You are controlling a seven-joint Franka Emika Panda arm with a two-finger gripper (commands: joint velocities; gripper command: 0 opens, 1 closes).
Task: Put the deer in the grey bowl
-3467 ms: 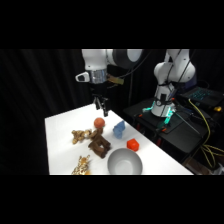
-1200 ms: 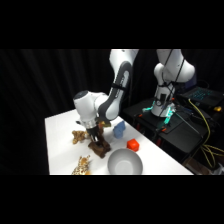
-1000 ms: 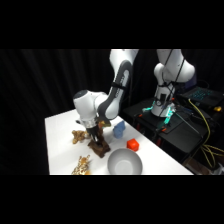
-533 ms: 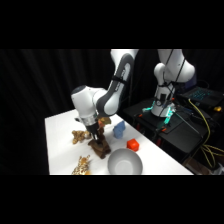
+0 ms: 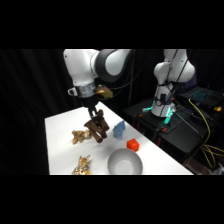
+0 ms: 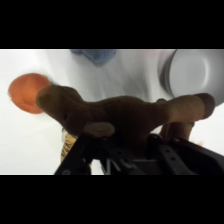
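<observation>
deer [image 5: 97, 128] now lifted off table [image 5: 60, 140] in gripper [image 5: 94, 116], grey bowl [image 5: 124, 163] near front edge

Four toy animals were counted on and above the white table [image 5: 60, 130]: one dark brown deer [image 5: 98, 128], one light tan plush animal [image 5: 78, 136], one yellow-and-black spotted animal toy [image 5: 82, 165] and one small blue figure [image 5: 119, 130]. One grey bowl [image 5: 124, 163] stood among them, the only bowl in sight. Two orange-red objects [image 5: 132, 145] made up the rest of the small items, bringing the total on show to seven. Two white robot arms were visible: one arm [image 5: 95, 67] over the table and a second arm [image 5: 169, 80] behind it. There were two tables.
</observation>
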